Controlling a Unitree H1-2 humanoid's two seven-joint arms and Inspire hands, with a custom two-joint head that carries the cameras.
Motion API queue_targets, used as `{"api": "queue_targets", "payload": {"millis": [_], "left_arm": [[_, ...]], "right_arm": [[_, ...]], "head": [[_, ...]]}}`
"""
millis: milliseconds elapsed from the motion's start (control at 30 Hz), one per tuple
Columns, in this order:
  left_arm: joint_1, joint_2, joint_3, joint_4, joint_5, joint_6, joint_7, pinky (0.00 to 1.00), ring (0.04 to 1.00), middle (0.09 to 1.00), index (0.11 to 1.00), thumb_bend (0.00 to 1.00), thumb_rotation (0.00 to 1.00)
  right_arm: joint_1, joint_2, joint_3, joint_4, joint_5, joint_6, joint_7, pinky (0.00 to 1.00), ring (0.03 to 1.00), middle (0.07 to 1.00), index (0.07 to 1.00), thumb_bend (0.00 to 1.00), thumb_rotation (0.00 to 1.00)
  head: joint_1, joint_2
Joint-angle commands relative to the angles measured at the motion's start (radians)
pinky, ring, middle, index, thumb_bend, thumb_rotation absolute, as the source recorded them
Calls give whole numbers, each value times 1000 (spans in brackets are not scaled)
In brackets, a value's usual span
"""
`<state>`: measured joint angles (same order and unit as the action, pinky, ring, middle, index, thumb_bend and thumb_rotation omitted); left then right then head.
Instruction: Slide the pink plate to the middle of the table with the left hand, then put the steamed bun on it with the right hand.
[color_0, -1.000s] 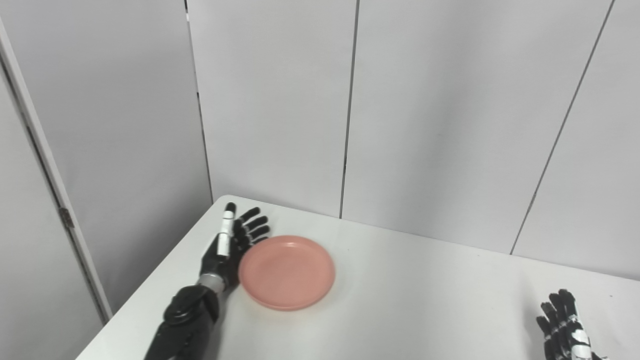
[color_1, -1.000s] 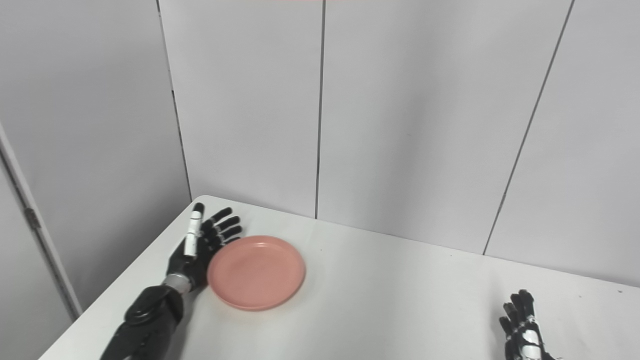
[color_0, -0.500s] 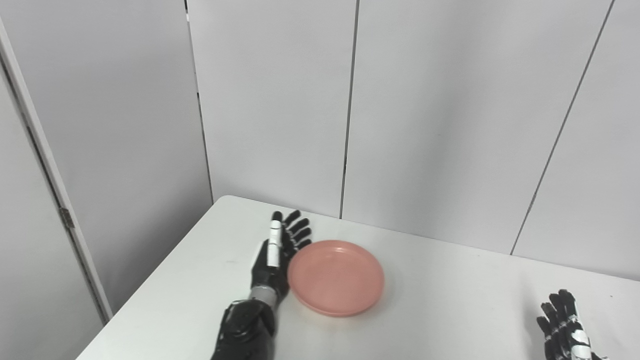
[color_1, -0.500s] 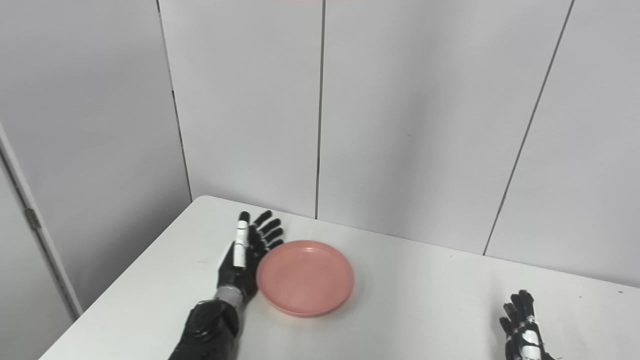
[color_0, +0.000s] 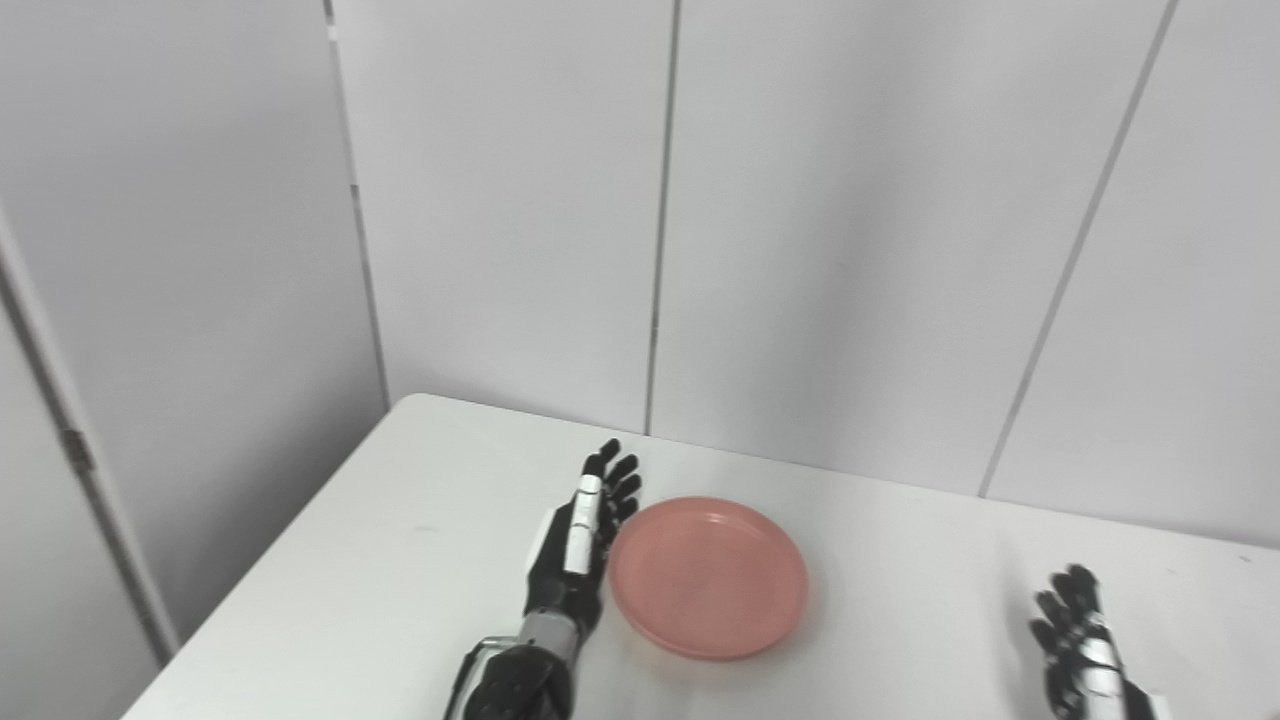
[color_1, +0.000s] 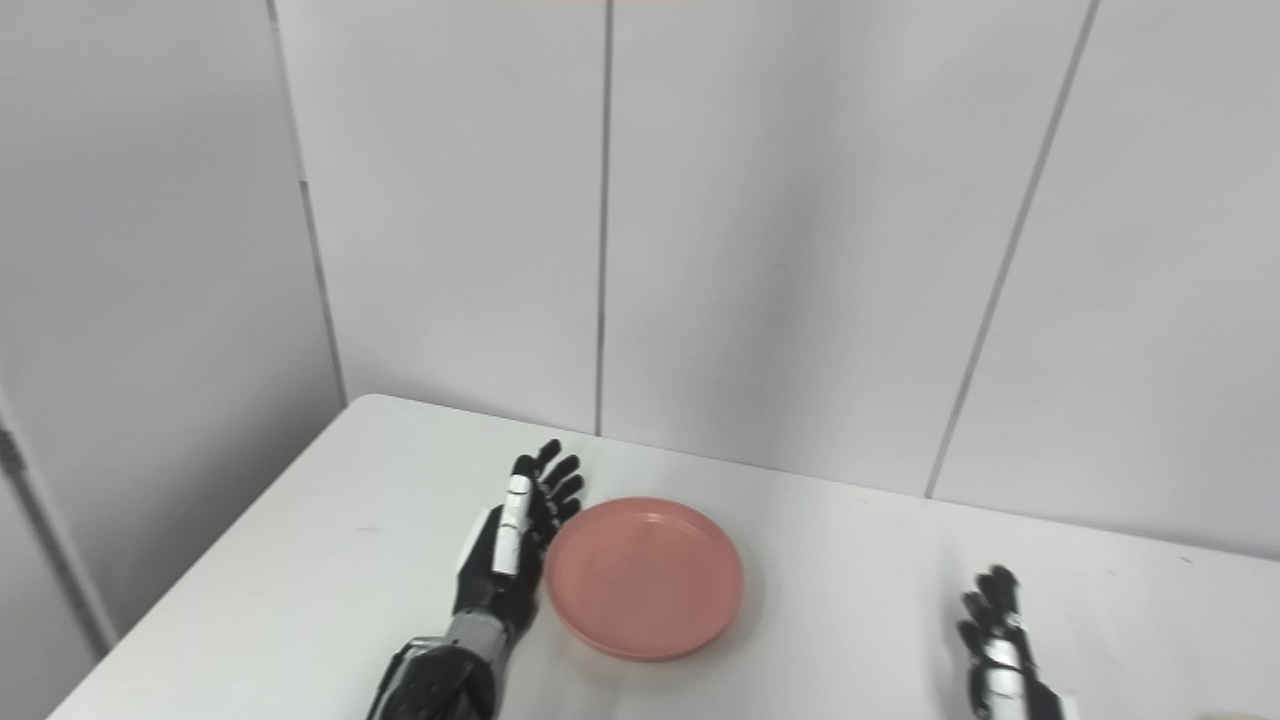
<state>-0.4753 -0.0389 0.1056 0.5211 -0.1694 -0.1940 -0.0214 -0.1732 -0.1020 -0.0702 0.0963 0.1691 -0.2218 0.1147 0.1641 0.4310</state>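
The pink plate (color_0: 708, 577) lies empty on the white table (color_0: 420, 520), in the lower half of the picture, near the middle from side to side. My left hand (color_0: 575, 545) stands on edge just left of the plate, open, fingers straight and pointing away, right at the plate's left rim. My right hand (color_0: 1085, 650) rests near the bottom right, open with fingers spread, holding nothing and well apart from the plate. No steamed bun shows clearly in either view.
Grey wall panels (color_0: 820, 250) rise right behind the table's far edge. The table's left edge (color_0: 260, 570) runs diagonally toward the bottom left. Bare tabletop lies between the plate and my right hand.
My left hand has pushed the plate to the right across the table, from near the far left corner toward the middle. The camera has also panned slightly right. The right hand stayed put.
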Motion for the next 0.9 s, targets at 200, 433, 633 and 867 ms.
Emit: {"api": "queue_targets", "payload": {"millis": [200, 433, 633, 867], "left_arm": [[81, -28, -59, -92, 10, 18, -32, 948, 957, 947, 948, 642, 1000], [131, -20, -100, -162, 0, 52, -66, 958, 961, 962, 952, 598, 1000], [149, -15, -112, -225, -10, 116, -97, 962, 968, 966, 956, 571, 1000], [154, -20, -142, -257, -2, 163, -122, 1000, 1000, 998, 994, 563, 1000]], "right_arm": [[30, 45, 28, -11, -48, 15, -29, 998, 959, 972, 983, 599, 860], [35, 84, 47, -61, -102, 62, -73, 1000, 954, 969, 980, 645, 823], [31, 101, 68, -90, -144, 95, -91, 1000, 960, 977, 988, 629, 845], [18, 106, 77, -97, -156, 92, -96, 997, 971, 985, 996, 637, 824]], "head": [[-121, 45], [-213, 79], [-278, 121], [-312, 153]]}}
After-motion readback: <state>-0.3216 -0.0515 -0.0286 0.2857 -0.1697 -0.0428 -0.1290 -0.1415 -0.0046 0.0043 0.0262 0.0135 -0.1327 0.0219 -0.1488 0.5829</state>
